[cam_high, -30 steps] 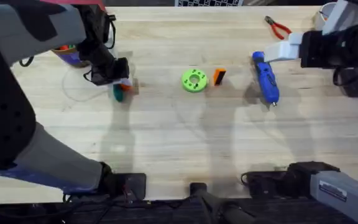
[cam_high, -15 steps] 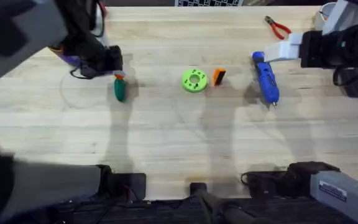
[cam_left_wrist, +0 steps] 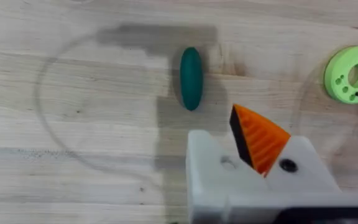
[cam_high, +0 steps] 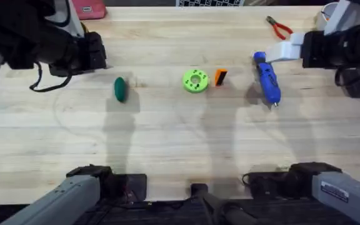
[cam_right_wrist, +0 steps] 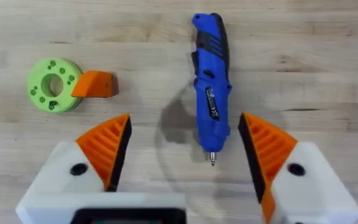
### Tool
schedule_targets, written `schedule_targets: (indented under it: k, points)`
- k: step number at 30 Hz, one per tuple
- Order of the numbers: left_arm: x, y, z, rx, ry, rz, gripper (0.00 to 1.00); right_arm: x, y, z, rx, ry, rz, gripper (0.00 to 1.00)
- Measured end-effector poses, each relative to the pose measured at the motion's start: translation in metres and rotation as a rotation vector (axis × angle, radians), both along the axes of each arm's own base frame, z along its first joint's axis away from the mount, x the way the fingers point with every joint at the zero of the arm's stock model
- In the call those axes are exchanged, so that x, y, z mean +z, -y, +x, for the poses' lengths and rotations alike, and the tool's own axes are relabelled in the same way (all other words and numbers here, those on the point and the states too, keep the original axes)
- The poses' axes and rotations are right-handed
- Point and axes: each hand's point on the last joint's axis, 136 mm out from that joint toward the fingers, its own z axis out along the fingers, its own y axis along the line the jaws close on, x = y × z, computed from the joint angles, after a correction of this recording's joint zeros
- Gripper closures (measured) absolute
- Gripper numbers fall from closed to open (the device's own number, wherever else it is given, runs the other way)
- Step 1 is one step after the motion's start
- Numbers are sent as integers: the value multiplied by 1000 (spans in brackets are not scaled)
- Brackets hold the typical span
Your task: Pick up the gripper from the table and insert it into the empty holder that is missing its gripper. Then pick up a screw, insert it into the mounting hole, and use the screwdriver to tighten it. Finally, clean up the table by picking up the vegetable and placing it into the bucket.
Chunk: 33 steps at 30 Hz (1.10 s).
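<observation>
The vegetable [cam_high: 120, 89] [cam_left_wrist: 191, 78], dark green, lies flat on the table. My left gripper [cam_high: 94, 54] [cam_left_wrist: 232, 140] hovers to its left, shut and holding nothing. One of its white blocks carries an orange tip [cam_left_wrist: 261, 138]. The other is the bare holder [cam_left_wrist: 215, 163]. The loose orange gripper [cam_high: 220, 76] [cam_right_wrist: 96, 84] lies beside a lime-green ring [cam_high: 195, 80] [cam_right_wrist: 53, 84]. The blue screwdriver [cam_high: 267, 77] [cam_right_wrist: 211, 81] lies right of them, its bit toward the front. My right gripper [cam_high: 285, 51] [cam_right_wrist: 185, 134] hangs open above it, apart from it. The bucket is hidden behind my left arm; a small black screw is in the lime-green ring.
Red-handled pliers [cam_high: 280, 27] lie at the back right. A pink object [cam_high: 87, 9] sits at the back edge on the left. The wooden table [cam_high: 180, 144] is bare across its front.
My left gripper has drawn back and to the left, away from the vegetable, which stays lying on the table. The right arm has not moved.
</observation>
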Motion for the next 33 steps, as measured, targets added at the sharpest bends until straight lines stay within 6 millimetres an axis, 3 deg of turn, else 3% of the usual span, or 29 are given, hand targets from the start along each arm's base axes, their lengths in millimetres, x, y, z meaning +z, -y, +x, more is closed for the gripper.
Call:
schedule_targets:
  k: [3, 9, 10, 33]
  points:
    - [4, 0, -1, -1, 15, 2, 965, 0, 0, 0, 0, 0, 0, 8]
    - [6, -1, 2, 1, 29, 6, 77, 0, 0, 0, 0, 0, 0, 7]
    - [7, -1, 4, 3, 38, 5, 31, 0, 0, 0, 0, 0, 0, 7]
    - [36, 13, 42, -47, 236, -61, 15, 0, 0, 0, 0, 0, 0, 7]
